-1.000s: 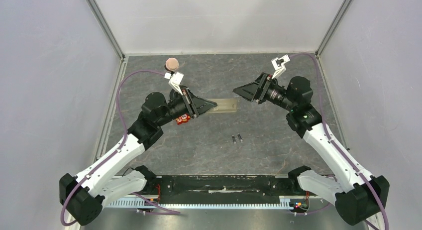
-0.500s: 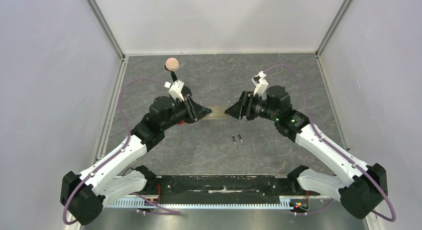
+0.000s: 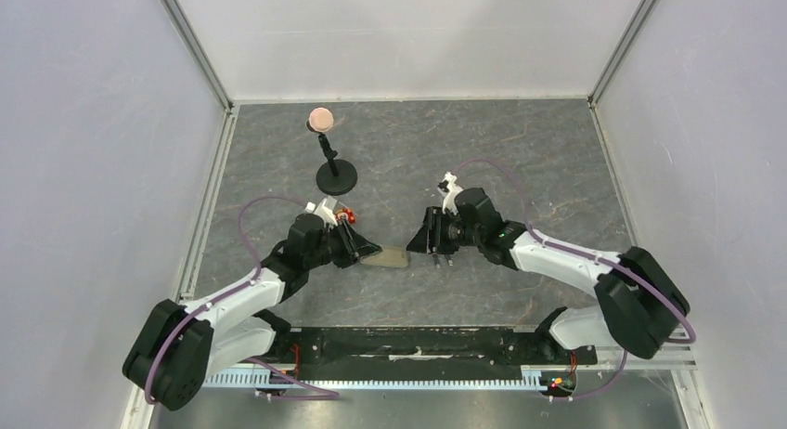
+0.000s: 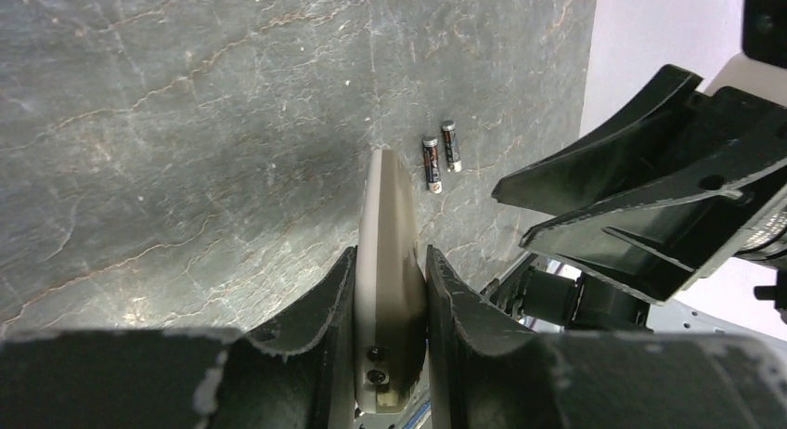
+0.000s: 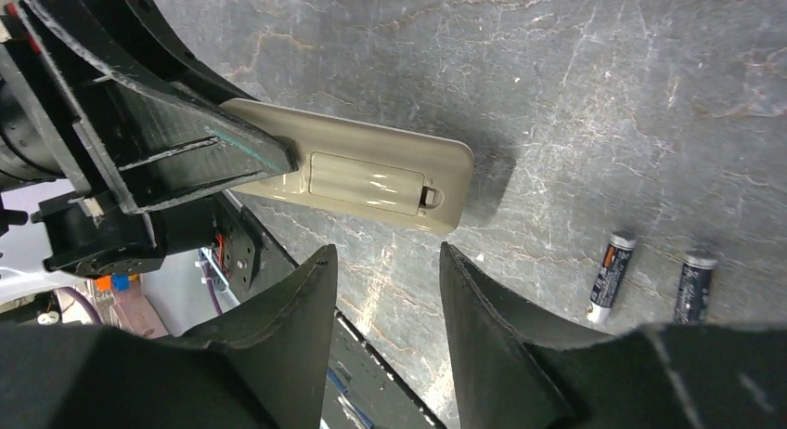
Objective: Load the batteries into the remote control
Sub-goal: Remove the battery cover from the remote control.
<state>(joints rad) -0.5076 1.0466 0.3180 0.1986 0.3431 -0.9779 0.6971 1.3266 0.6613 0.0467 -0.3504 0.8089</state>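
Note:
My left gripper (image 3: 369,253) is shut on the remote control (image 3: 393,256), gripping one end across its thin sides. In the left wrist view the remote control (image 4: 388,215) stands on edge between the fingers (image 4: 334,290). The right wrist view shows its tan back (image 5: 371,149) with the battery cover (image 5: 367,183) closed. My right gripper (image 5: 385,253) faces the remote's free end, open, nothing between its jaws. Two batteries (image 5: 610,276) (image 5: 694,285) lie side by side on the floor just right of it. They also show as small dark batteries (image 4: 430,162) beyond the remote's tip.
A black stand (image 3: 336,177) topped by a pinkish ball (image 3: 320,119) rises at the back left. A small red gadget (image 3: 345,214) lies behind my left wrist. Grey walls (image 3: 102,169) close the stone-patterned floor on three sides.
Both arms have swung down toward the near side and met there. The left carried the remote along. The right gripper's jaws have narrowed and now sit over the batteries' spot.

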